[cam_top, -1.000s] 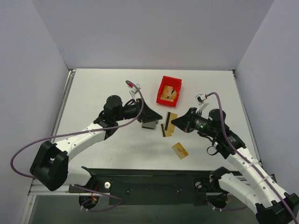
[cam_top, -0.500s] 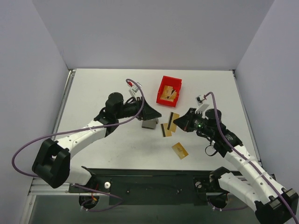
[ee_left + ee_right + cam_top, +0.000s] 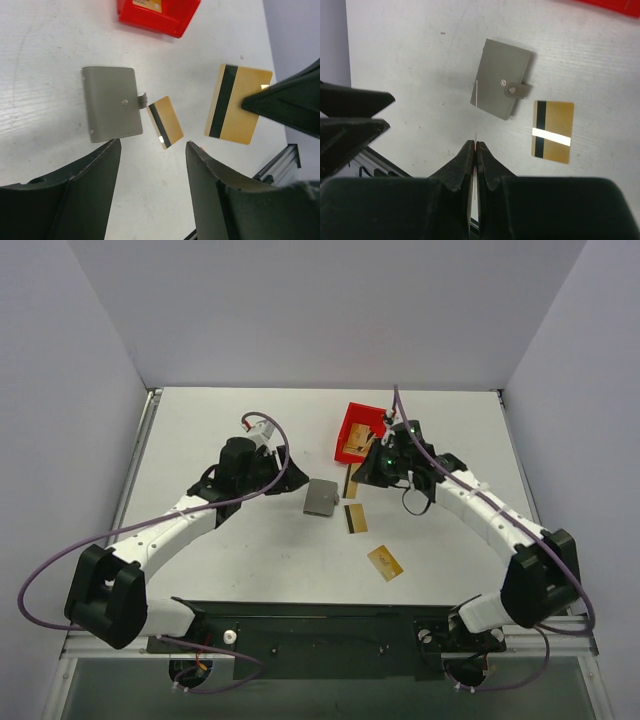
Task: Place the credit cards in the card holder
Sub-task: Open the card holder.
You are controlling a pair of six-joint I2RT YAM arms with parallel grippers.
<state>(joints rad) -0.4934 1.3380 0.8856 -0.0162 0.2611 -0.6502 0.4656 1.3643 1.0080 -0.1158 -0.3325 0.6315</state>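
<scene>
The grey card holder (image 3: 321, 497) lies closed on the table, its tab unsnapped and sticking out past the edge (image 3: 501, 85) (image 3: 111, 102). My right gripper (image 3: 362, 468) (image 3: 476, 145) is shut on one gold credit card (image 3: 239, 110), held above the table just right of the holder and seen edge-on (image 3: 476, 112) in the right wrist view. A second card (image 3: 354, 518) (image 3: 552, 131) (image 3: 165, 121) lies stripe-up beside the holder. A third card (image 3: 386, 562) lies nearer the front. My left gripper (image 3: 287, 476) (image 3: 153, 145) hangs open and empty left of the holder.
A small red bin (image 3: 360, 432) (image 3: 159, 15) with bits inside stands behind the cards, close to the right wrist. The left gripper's fingers (image 3: 350, 120) show at the left edge of the right wrist view. Grey walls enclose the table on three sides.
The right arm swung back and to the left, bringing the card it already held lower. The left gripper drew back to the left, uncovering the card holder, and its jaws narrowed slightly.
</scene>
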